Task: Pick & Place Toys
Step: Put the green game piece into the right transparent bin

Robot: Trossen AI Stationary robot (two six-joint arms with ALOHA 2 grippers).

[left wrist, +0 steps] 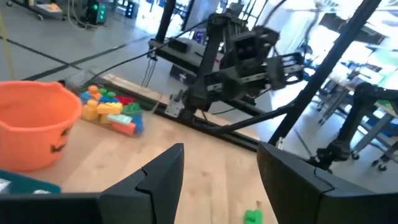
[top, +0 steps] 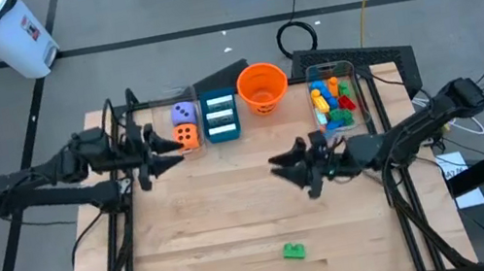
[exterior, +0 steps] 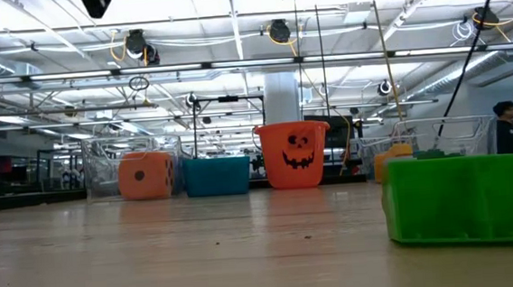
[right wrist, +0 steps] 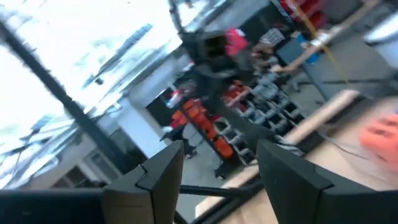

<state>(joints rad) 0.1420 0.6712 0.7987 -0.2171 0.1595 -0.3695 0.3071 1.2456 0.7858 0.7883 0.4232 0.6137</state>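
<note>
A green brick [top: 293, 251] lies alone on the wooden table [top: 237, 225] near its front edge; it fills the right of the low view [exterior: 468, 196] and shows small in the left wrist view [left wrist: 252, 216]. An orange die [top: 187, 136] and a purple die [top: 183, 115] sit in a clear bin at the back left. Several coloured bricks [top: 333, 101] fill a clear bin at the back right. My left gripper [top: 171, 150] is open and empty next to the dice. My right gripper [top: 289, 171] is open and empty above the table's middle right.
An orange bucket [top: 262, 88] stands at the back middle, with a teal box [top: 220, 117] holding white cards to its left. The wide middle of the table lies bare between the arms and the green brick.
</note>
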